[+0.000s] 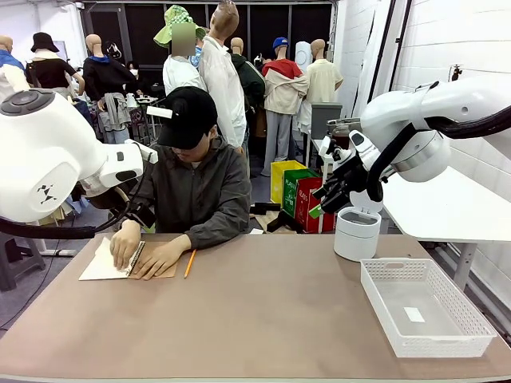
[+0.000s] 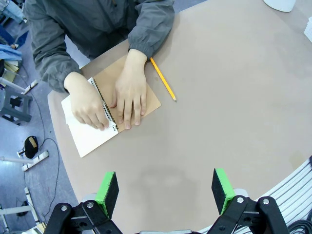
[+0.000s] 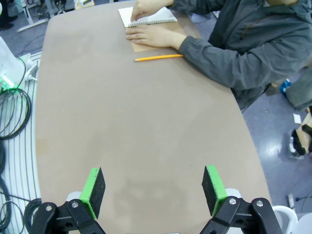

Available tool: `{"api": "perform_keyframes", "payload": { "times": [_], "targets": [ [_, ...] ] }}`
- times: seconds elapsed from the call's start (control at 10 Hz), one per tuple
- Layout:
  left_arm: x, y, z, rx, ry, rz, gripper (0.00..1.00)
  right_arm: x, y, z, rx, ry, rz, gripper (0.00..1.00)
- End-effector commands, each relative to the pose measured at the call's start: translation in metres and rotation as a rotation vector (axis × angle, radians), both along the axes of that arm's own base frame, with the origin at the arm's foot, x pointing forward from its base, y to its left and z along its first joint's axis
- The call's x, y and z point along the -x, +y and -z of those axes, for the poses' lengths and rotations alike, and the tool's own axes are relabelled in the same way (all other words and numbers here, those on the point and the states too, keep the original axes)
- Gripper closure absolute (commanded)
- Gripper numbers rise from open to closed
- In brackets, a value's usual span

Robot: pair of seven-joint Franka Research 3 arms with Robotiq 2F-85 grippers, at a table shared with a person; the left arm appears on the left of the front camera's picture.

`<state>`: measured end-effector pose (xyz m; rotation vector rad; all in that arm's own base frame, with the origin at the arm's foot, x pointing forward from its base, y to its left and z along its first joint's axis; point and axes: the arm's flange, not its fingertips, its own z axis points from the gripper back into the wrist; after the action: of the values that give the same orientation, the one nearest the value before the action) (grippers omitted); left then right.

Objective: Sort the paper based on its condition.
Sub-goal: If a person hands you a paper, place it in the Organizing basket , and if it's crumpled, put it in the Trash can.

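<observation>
A brown bench (image 1: 263,311) spans a cluttered workroom. The left tool (image 2: 165,190) hangs over bare bench with its green pads wide apart, gripping nothing; the right tool (image 3: 153,190) is likewise spread and empty. Farther out, the only paper (image 2: 85,139) is a white page under the person's hands (image 2: 129,92) on a notebook (image 2: 151,100), with a pencil (image 2: 162,79) beside it. Reaching in now risks striking those hands, and a flat sheet could slip from the pads. Print on the coloured boxes (image 1: 299,195) behind includes PLASTIC and GLASS.
</observation>
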<state>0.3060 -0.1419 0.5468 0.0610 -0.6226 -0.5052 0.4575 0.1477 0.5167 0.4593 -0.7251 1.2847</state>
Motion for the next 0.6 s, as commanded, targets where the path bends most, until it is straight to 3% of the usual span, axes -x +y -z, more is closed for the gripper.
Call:
{"api": "perform_keyframes", "payload": {
  "times": [0.0,0.5],
  "targets": [
    [0.0,0.0012,-0.0003,-0.008,0.001,0.009,0.0,0.0001,0.0004,-0.0006,-0.01,0.006,0.0,0.0],
    [0.0,0.0012,-0.0003,-0.008,0.001,0.009,0.0,0.0001,0.0004,-0.0006,-0.01,0.006,0.0,0.0]
  ]
}}
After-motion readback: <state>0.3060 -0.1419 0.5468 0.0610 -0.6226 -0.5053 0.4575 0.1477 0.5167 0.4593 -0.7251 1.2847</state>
